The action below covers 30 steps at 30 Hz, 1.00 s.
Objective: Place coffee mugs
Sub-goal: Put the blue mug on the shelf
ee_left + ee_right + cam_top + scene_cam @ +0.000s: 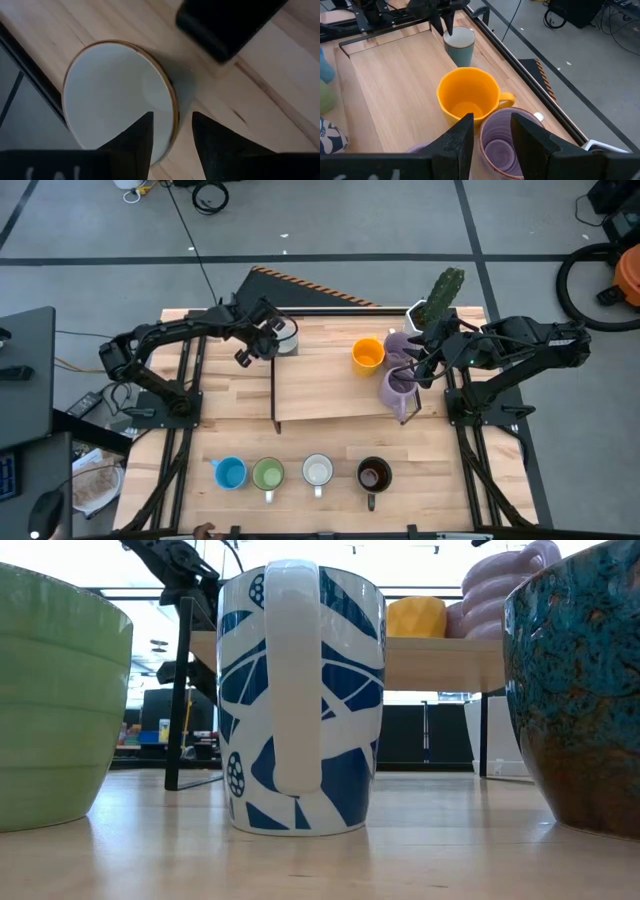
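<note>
Left gripper (171,142) sitting over raised shelf (330,395) at far-left corner, fingers straddling rim of white mug (117,97), one inside, one outside, still part open. Right gripper (492,135) hovering part open above lilac mug (502,142), just beside orange mug (467,95). Second lilac mug (397,392) resting at shelf's right edge. Blue mug (230,473), green mug (268,474), patterned white mug (318,471), dark brown mug (373,474) standing in row on bench (440,480).

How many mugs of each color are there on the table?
Orange mug: 1
Lilac mugs: 2
White mugs: 2
Blue mug: 1
Green mug: 1
Dark brown mug: 1
Total: 8 mugs
</note>
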Each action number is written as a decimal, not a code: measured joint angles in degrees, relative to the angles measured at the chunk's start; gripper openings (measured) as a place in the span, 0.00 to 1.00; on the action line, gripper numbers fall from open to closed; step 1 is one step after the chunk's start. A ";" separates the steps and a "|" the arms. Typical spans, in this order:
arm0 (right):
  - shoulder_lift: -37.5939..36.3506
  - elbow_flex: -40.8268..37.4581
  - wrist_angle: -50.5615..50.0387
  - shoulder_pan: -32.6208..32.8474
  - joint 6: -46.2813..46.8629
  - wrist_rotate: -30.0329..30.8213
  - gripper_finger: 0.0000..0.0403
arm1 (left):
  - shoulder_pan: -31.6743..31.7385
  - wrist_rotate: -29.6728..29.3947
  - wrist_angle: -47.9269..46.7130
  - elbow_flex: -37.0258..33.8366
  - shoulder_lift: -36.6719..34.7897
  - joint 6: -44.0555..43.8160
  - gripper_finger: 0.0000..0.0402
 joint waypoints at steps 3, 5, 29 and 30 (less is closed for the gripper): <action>0.00 0.00 0.01 -0.01 0.00 -0.02 0.34 | 0.94 0.93 -0.01 0.00 0.00 -0.79 0.35; 0.00 0.00 0.01 -0.01 0.00 -0.14 0.34 | 1.54 1.04 -0.06 0.00 0.00 -1.08 0.35; 0.00 0.00 0.09 0.00 0.00 -0.20 0.34 | 2.29 2.91 -0.90 0.02 0.00 -1.41 0.17; 0.00 0.00 0.12 0.00 0.00 -0.20 0.34 | 2.29 3.01 -1.04 0.02 0.00 -1.41 0.15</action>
